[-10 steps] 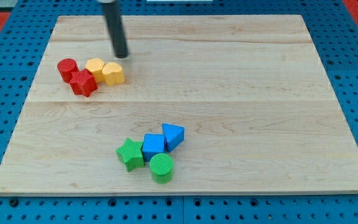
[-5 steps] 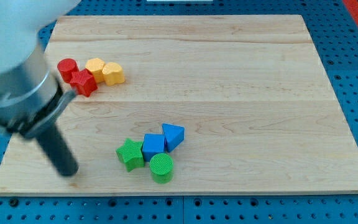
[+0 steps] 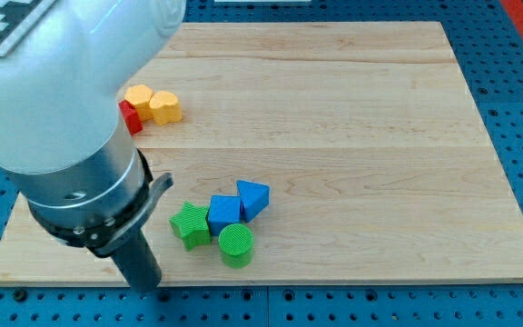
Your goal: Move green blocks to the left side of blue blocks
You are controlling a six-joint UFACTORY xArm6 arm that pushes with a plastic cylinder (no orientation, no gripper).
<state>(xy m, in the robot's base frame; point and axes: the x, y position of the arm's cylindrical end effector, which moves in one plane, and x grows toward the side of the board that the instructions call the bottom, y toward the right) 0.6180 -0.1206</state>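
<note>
My tip (image 3: pixel 146 287) sitting at board's bottom edge, left of green star block (image 3: pixel 190 224); no claw on rod, nothing grasped. Green star touching blue cube (image 3: pixel 224 215) left face; green cylinder (image 3: pixel 236 245) lying below cube, blue triangular block (image 3: pixel 253 198) behind. Positioning step: next likely nudging cylinder leftward.

Star block (image 3: pixel 190 224) left of cube (image 3: pixel 224 215); cylinder (image 3: pixel 236 245) below.

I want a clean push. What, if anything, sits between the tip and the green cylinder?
Nothing visible. My tip is at the view's bottom left of the green cylinder, with bare board between them; the green star lies just above that line.
</note>
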